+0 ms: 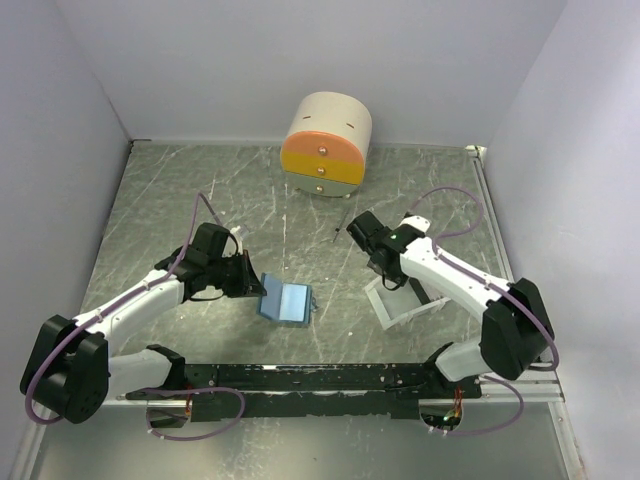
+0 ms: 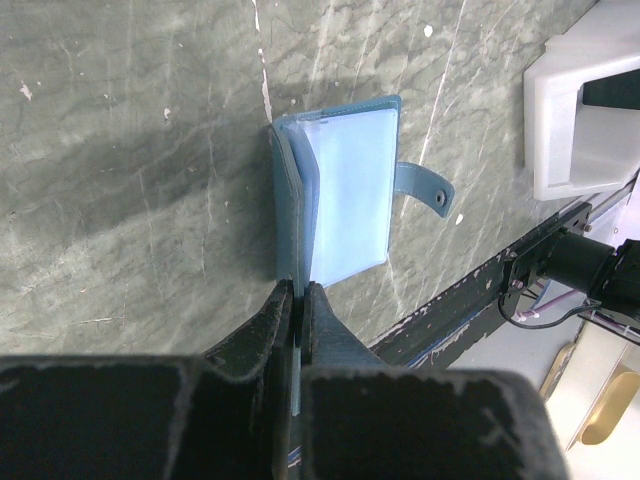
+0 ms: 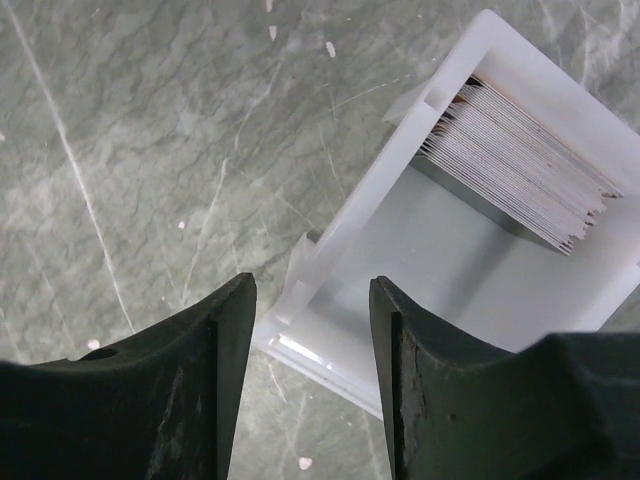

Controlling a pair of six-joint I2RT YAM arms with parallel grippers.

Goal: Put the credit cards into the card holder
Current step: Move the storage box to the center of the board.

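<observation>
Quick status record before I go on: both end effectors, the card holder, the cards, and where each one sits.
left end effector: shut on one cover edge of the card holder
card holder state: open on the table, snap tab sticking out to the side
right end effector: open, empty, above the white tray
credit cards: stacked on edge at one end of the tray, none held
drawer box: far side of the table, apart from both arms

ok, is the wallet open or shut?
Open. The left gripper pinches one cover of the wallet by its edge, lifted off the rest, so the pale inside shows. The tab hangs unfastened.
</observation>
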